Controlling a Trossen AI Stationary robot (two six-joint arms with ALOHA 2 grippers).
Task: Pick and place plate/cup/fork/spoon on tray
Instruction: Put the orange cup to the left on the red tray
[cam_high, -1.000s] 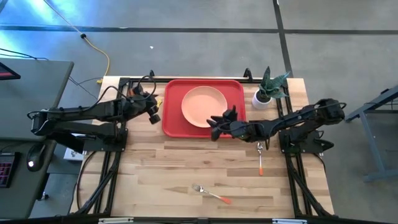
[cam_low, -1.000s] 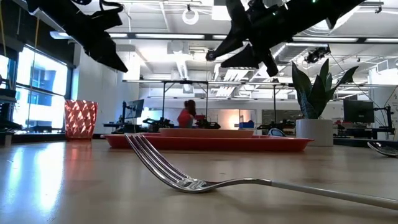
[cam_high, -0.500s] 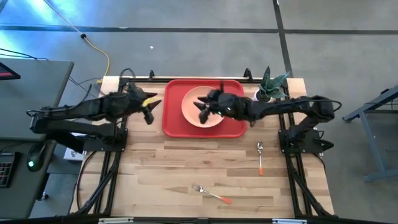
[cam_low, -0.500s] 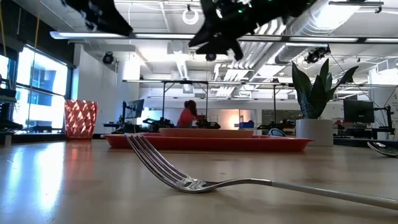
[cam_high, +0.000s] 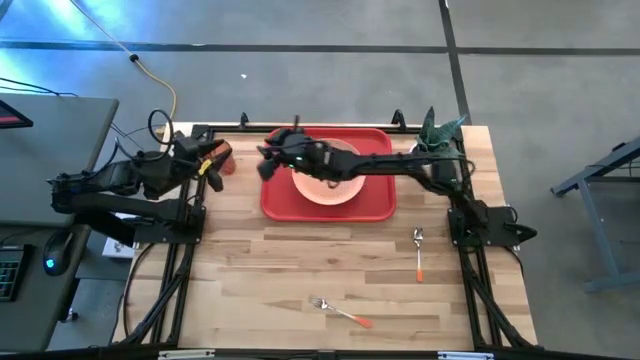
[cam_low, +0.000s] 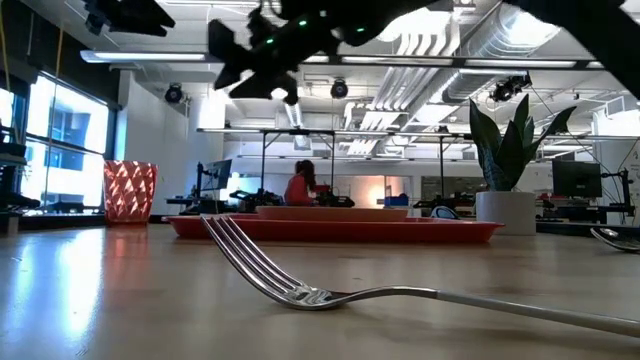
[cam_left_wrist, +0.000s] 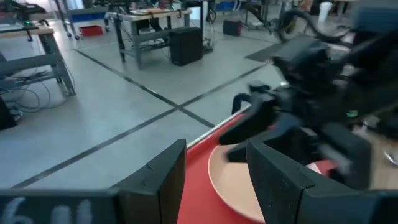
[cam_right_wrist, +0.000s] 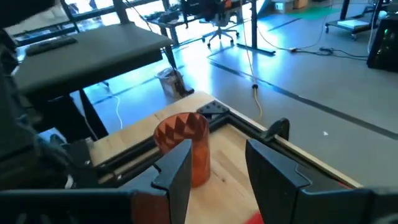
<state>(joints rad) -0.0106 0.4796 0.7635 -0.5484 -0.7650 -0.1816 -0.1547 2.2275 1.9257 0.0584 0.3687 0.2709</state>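
Reaching long across the large red rectangular plastic tray (cam_high: 375, 200), with raised rim and rounded corners: the right gripper (cam_high: 270, 160), above the tray's left edge, fingers parted and empty, aimed at the small translucent red-orange faceted tumbler (cam_right_wrist: 185, 147). Standing upright on the pale wood-plank table (cam_high: 300, 260), just left of the tray near the back-left corner: that tumbler, nothing between it and the open fingers. Pulled back over the table's left rear edge, just beside the tumbler: the left gripper (cam_high: 205, 160), likewise spread and holding nothing. Lying flat on the tray, partly hidden under the right arm: the round peach-pink plate (cam_high: 340, 185). Elsewhere: white pot with spiky green plant (cam_high: 432, 135) at back right; orange-handled metal spoon (cam_high: 418, 255) right of centre; orange-handled fork (cam_high: 338, 311) near the front edge.
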